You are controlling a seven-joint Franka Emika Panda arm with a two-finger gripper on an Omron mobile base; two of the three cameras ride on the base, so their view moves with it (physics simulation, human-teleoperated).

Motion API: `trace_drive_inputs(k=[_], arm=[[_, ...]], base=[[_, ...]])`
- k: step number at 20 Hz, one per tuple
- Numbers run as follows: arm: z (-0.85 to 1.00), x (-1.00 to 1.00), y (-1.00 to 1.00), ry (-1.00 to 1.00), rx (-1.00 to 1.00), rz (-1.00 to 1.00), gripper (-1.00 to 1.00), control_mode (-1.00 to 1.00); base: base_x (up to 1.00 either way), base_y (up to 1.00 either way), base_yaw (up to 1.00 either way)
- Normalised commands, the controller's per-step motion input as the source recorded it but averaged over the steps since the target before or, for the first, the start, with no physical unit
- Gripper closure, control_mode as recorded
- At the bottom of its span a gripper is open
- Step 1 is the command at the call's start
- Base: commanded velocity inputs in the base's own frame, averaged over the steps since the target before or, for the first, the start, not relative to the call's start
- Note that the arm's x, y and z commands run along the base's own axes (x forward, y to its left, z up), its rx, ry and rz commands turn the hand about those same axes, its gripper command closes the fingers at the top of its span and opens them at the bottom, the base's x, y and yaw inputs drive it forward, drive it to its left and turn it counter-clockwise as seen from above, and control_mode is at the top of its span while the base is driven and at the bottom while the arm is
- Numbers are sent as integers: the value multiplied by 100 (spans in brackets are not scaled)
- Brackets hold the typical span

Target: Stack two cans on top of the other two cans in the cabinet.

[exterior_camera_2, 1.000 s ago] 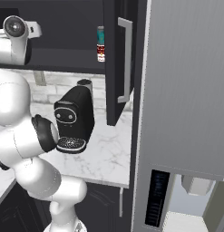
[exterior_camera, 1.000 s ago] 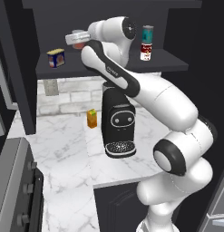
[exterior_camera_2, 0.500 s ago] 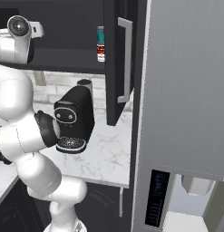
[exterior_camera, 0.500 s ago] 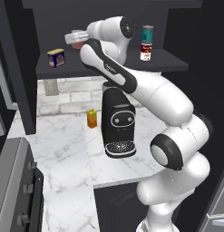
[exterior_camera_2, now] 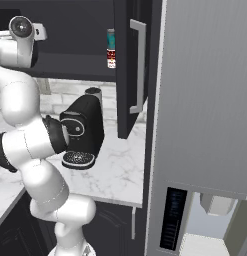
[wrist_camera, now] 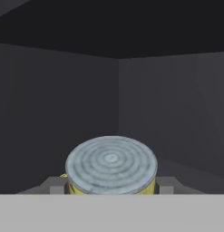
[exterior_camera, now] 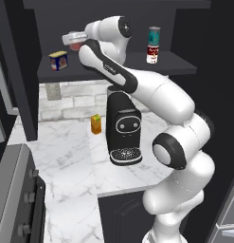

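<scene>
- Dark charcoal open-fronted cabinet (exterior_camera: 113, 71) hangs above a white marble counter (exterior_camera: 66, 152), and you are looking straight into its shelf space.
- At the left of the shelf board you see the squat blue tin with a yellow-red label (exterior_camera: 58, 60), standing upright with nothing on top of it.
- Just right of that tin and higher up, the gripper (exterior_camera: 74, 42) hangs inside the cabinet with its jaws spread wide around the small red-orange can with a silver rim (exterior_camera: 77, 46).
- From the hand view, that can's ringed silver lid (wrist_camera: 111, 163) sits between the two fingertips (wrist_camera: 52, 185), with the cabinet's dark back corner behind it.
- Below, on the counter, a small orange carton (exterior_camera: 95, 124) stands just left of the black coffee machine (exterior_camera: 124, 128).
- At the right of the shelf, the slim teal can with a silver top (exterior_camera: 154, 35) stands upright on the red-and-white can with a dark band (exterior_camera: 152, 53); you see the same stack from the right base view (exterior_camera_2: 111, 49).
</scene>
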Motion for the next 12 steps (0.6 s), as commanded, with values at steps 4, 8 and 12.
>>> trace_drive_inputs(k=[4,8,12], arm=[[0,22,39,1,0,7,100,-100],[0,19,39,0,0,8,100,-100],[0,25,33,1,0,6,100,-100]], base=[[0,0,0],[0,0,0],[0,0,0]])
